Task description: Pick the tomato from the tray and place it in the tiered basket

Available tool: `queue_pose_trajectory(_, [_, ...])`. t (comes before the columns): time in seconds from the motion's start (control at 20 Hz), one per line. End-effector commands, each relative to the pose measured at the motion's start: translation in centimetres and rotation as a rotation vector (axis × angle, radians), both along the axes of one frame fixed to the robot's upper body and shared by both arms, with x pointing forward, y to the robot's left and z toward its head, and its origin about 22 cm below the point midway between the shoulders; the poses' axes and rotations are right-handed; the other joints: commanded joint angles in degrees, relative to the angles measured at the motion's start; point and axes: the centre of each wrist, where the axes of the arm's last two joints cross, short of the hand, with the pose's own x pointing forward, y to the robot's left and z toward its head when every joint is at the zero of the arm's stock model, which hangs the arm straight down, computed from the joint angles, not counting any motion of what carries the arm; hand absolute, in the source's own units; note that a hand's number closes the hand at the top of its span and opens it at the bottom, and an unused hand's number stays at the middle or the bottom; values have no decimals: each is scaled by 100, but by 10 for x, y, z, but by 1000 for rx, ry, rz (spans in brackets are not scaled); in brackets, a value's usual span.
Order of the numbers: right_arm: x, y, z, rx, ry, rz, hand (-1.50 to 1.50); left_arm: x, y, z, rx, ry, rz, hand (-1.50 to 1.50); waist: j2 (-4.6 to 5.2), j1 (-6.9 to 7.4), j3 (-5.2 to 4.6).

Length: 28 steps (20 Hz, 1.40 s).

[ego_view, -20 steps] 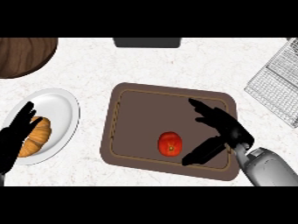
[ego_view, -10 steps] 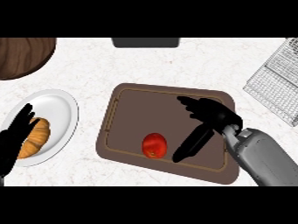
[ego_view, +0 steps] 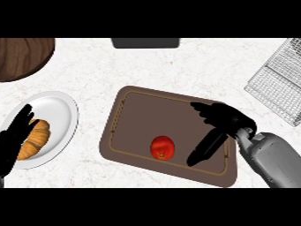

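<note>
A red tomato lies on the brown tray, near its front edge. My right hand hovers over the tray's right half, just right of the tomato, with its fingers straight and the thumb pointing down toward the tray's front; a small gap separates it from the tomato. The wire tiered basket stands at the far right of the counter. My left hand rests open at the left edge, over the rim of a white plate.
A white plate holding a croissant sits at the left. A dark wooden bowl is at the back left, and a dark grey object stands at the back edge.
The tomato has shifted left on the tray. My right hand and forearm have swung left and then back right. The left hand has stayed put.
</note>
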Motion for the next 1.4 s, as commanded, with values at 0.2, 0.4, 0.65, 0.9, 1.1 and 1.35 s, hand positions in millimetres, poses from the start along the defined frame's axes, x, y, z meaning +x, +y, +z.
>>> queue_pose_trajectory(0.2, [-15, -14, -10, -6, 99, 15, -150, -15, 1, -19, -8, 103, 20, 0, 42, -20, -77])
queue_pose_trajectory(0.4, [-17, 1, -29, 12, 72, 1, -150, -17, -6, -30, -3, 90, 15, 0, 53, 18, -77])
queue_pose_trajectory(0.65, [-11, 4, -27, 30, 60, 14, -150, 1, -11, -12, -16, 76, 19, 0, 54, 19, -76])
queue_pose_trajectory(0.9, [-8, 2, -45, 36, 54, 7, -150, 5, -9, -4, -23, 82, 7, 0, 58, 30, -74])
queue_pose_trajectory(1.1, [-24, 29, -52, 34, 48, 17, -150, -8, -5, -33, -37, 95, 17, 0, 59, 10, -79])
queue_pose_trajectory(1.35, [-6, 20, -47, 28, 69, 3, -150, 2, 7, -16, -27, 110, 9, 0, 61, 14, -78])
